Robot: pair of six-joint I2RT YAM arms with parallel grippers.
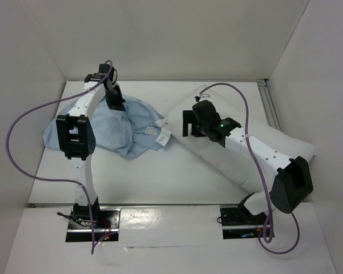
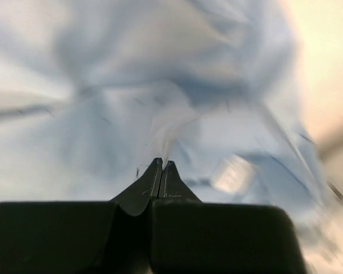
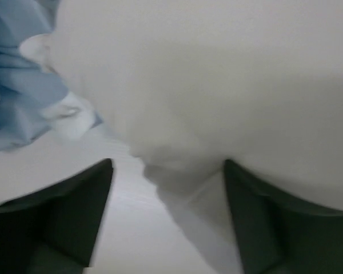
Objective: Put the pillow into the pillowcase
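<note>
- White walls box in a pale surface [image 1: 177,171], with both arm bases bolted at its near edge.
- Nearest those bases, the right arm rises, folds at the elbow and reaches out and leftward over the pillow [image 1: 217,165], with its wrist angled down at the cushion's left end.
- On that arm the right fingers [image 3: 63,211] are spread wide and hold nothing. The pillow's rounded end bulges just beyond and between them, with bare surface under the gap.
- The pillow looks plump, light and squashy, and would likely sag and fold if lifted by one point. A deep bite on the end just ahead of the right fingers seems the best hold, taking enough stuffing that the cover does not slide out.
- Beyond and to the left of the right fingers lies the pillowcase [image 1: 131,128], crumpled in a heap. Whether its edge touches the pillow's end or lies just beside it, I cannot tell.
- Farthest out, the left arm stretches forward, with its wrist tipped down onto the pillowcase's far side.
- There the left fingers [image 2: 146,188] are pressed together. A thin ridge of blue cloth runs up from their tips, so they seem to have a fold nipped.
- The pillowcase looks limp, thin and nearly weightless, so one pinch probably lifts only a single layer. The open hem is the place to hold, but where that mouth lies is hidden among the wrinkles.
</note>
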